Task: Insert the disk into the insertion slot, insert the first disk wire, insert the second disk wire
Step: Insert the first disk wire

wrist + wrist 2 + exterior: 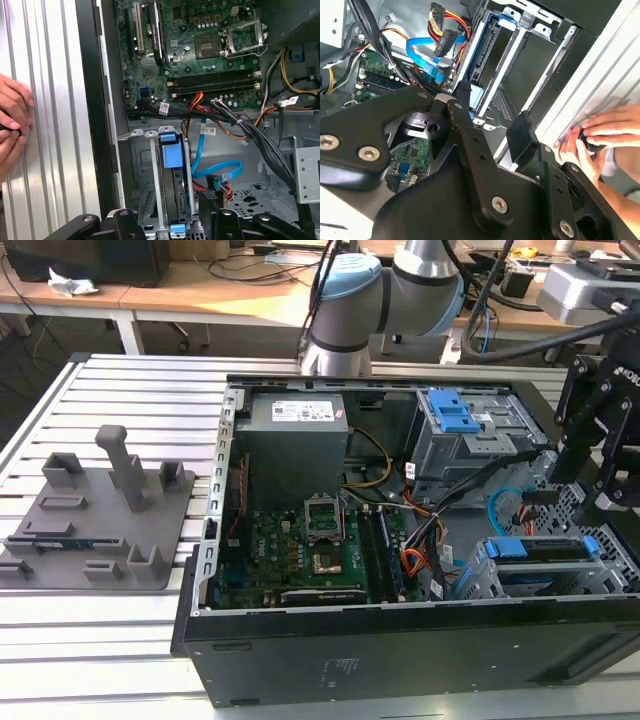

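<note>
Disk: the disk [171, 155] stands on edge in its bright blue carrier, down inside the insertion slot [145, 200]. The slot is the grey perforated cage in a corner of the open computer case [400, 660]. The carrier's blue tab shows at the cage mouth.
Why it sits so: the cage is just wider than the carrier, so its walls hold the drive upright between them. Judging by that, the disk step looks done.
First disk wire: the first disk wire [445, 40] is a red, orange and black bundle ending in a black plug. It hangs near the cage. I judge it is not plugged into the disk, though the far end is hard to make out.
Second disk wire: the second disk wire [200, 152] is light blue and curls in a loose loop just beside the cage wall, close to the other wire.
Gripper: the gripper [492, 112] hovers above the cage, its fingers spread apart with nothing between them.
Arm pose: the arm [340, 290] rises behind the case and reaches across to the exterior view's right, with the wrist turned down toward the drive corner.
Motherboard: the green motherboard [300, 550] lies flat on the case floor beside the cage.
Person: a hand [12, 125] rests on the ribbed aluminium table [100, 390] outside the case wall. Its fingers curl round a small dark thing, apart from the gripper.
</note>
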Robot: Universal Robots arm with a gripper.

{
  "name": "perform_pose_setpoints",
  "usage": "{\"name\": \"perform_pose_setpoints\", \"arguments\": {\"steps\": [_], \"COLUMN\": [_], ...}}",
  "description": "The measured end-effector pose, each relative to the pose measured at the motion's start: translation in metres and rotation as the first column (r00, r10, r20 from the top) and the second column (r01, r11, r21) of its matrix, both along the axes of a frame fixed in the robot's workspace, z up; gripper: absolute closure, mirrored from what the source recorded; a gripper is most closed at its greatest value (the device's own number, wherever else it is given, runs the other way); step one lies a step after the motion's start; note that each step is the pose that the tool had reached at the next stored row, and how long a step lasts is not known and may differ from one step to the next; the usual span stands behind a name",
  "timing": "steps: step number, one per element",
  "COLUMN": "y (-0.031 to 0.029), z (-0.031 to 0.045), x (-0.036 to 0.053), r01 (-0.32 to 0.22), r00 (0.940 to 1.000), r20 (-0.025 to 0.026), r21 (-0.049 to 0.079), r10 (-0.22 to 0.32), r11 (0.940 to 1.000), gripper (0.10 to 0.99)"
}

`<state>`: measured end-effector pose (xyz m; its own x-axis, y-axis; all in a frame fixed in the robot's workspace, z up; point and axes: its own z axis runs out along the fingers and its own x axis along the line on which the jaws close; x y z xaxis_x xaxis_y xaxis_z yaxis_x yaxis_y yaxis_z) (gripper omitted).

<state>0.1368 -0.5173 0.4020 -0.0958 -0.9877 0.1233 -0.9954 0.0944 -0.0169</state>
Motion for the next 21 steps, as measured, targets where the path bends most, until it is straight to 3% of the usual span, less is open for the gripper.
{"name": "perform_pose_setpoints", "arguments": {"steps": [3,5,6,9,15,18,21], "y": [0.0132,0.018,0.0229,0.029,0.0451,0.0587,0.0721], "z": [-0.0017,-0.004,-0.0097,-0.0156,-0.0236,-0.0268,-0.0313], "x": [0.0001,0.002,0.0086,0.0154,0.0183,0.0184,0.0184], "r01": [0.0,-0.001,-0.002,-0.003,-0.005,-0.005,-0.005], "r00": [1.0,1.0,1.0,1.0,1.0,1.0,1.0], "r20": [0.0,-0.0002,-0.0004,-0.0004,-0.0005,-0.0006,-0.0006], "r21": [-0.043,-0.06,-0.064,-0.067,-0.08,-0.096,-0.119], "r10": [0.0,0.001,0.002,0.003,0.005,0.005,0.005], "r11": [0.9991,0.9982,0.9979,0.9978,0.9968,0.9954,0.9928], "gripper": [0.525,0.525,0.525,0.525,0.525,0.525,0.537]}}
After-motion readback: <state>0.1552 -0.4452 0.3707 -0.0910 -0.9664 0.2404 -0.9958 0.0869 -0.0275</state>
